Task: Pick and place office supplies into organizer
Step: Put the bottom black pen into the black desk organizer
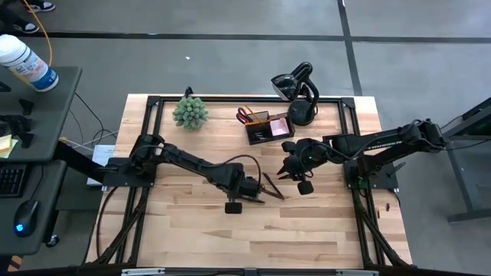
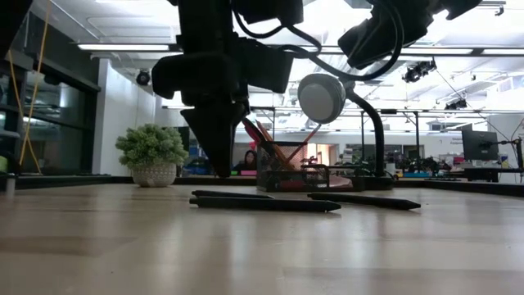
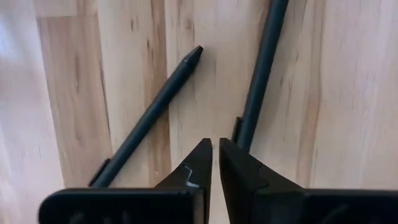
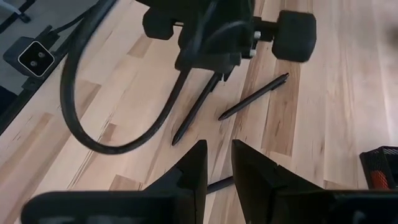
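Left end effector [image 3: 215, 155]: nearly closed, empty, above two black pens [image 3: 149, 118] on worktop [image 3: 348, 112].
Right end effector [image 4: 217, 163]: narrow gap, empty.

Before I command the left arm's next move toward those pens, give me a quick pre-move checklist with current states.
1. Left gripper empty: ok; its fingers are nearly together with nothing between them.
2. Left gripper lined up over a pen: not ok; it sits between the two slim black pens, gripping neither.
3. Pens lying flat on the wooden table: ok, per the low view.
4. Right gripper clear of the left arm: ok; it hovers close by, empty.
5. Small black desk organizer upright and reachable: ok; it already holds some items.
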Robot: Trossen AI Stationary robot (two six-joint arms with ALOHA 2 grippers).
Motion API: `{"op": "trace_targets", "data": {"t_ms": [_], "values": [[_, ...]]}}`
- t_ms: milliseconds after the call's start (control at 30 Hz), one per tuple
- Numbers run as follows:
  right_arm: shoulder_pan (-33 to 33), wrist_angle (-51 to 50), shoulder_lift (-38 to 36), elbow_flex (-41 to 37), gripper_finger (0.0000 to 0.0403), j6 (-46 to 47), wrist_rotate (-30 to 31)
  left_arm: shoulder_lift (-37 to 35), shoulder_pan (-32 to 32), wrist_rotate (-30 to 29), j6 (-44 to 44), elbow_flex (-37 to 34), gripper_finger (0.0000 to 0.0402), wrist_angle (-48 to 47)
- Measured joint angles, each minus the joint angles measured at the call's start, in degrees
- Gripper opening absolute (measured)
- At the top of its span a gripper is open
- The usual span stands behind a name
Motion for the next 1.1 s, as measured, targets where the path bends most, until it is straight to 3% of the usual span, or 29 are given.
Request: {"op": "trace_targets", "data": {"t_ms": [367, 1100], "values": [[0.0, 1.2, 0.0, 0.0, 0.0067, 0.0, 0.4, 0.5, 0.0, 0.5, 0.9, 0.0, 0.0074, -0.1], [0.0, 1.7, 0.0, 0.0, 0.0067, 0.3, 0.4, 2.5, 0.7, 3.7, 2.0, 0.0, 0.0051, 1.0]]}}
